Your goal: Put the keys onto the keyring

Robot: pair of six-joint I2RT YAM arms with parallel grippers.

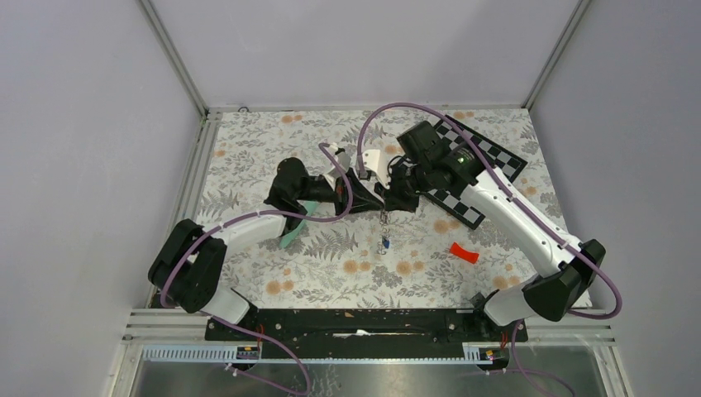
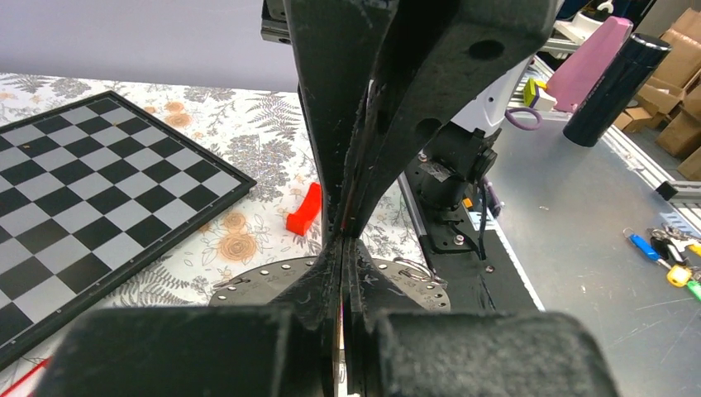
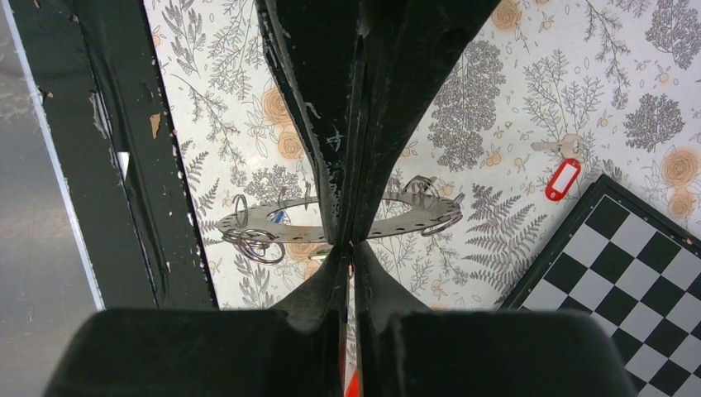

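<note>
Right pincer [image 3: 348, 253] before keyring [image 3: 258, 222], chessboard [image 3: 628, 285] beside.

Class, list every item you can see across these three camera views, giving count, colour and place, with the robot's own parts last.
keyring: one, grey, perforated, mid-table where the fingertips meet
small rings: several, silver, on the keyring
blue-tagged key: one, at the keyring's near end
red-tagged key: one, on the cloth beside the chessboard
red plastic piece: one, right of centre
chessboard: one, black-and-white, far right
mint-green tube: one, left of centre, partly hidden
tablecloth: one, floral
black bottle: one, on the bench off the table
left end effector: one, black, shut
right end effector: one, black, shut, tip to tip with the left
</note>
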